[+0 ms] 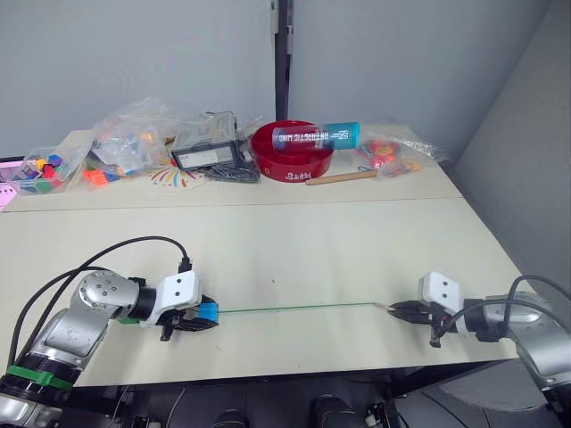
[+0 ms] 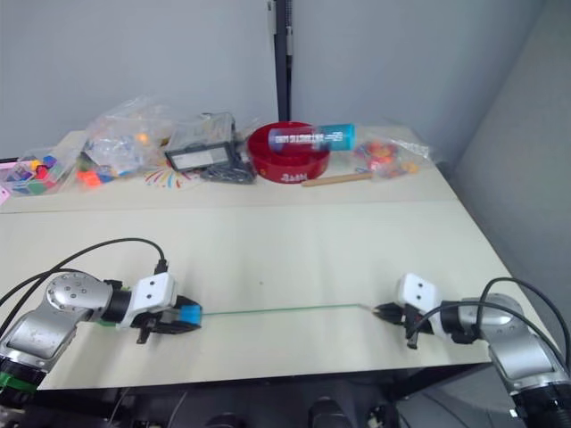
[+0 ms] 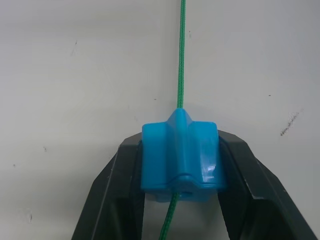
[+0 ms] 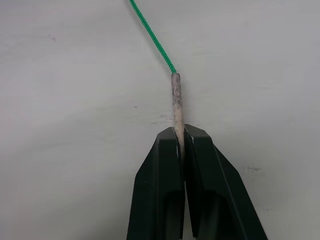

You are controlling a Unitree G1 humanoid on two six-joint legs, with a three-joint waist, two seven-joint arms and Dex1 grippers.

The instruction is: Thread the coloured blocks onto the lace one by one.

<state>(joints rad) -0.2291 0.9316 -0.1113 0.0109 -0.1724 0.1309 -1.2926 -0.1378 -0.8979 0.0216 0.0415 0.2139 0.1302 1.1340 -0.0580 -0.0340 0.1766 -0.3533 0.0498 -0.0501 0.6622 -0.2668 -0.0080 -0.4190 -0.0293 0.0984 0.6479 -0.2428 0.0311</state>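
now the left pincer (image 1: 198,323) sits low over the pale cream counter (image 1: 294,259) near its front edge, its two black fingers (image 3: 117,195) clamped on a small sky blue plastic block (image 3: 180,155). the thin green lace (image 1: 294,308) passes through the hole in that block, entering at one face and leaving at the other, as the left wrist view shows. from the block the lace runs in a straight, taut-looking line across the counter to the right pincer (image 1: 399,309), well apart on the robot's right. that pincer is pressed together on the stiff pale needle-like tip (image 4: 176,102) of the lace, with most of the tip sticking out beyond the fingertips and the green cord starting just past it.

along the far edge of the counter lie clear plastic bags of mixed bright pieces (image 1: 125,143), a red round bowl (image 1: 293,150) with a blue and clear tube (image 1: 317,135) resting across it, and a wooden stick (image 1: 342,177).
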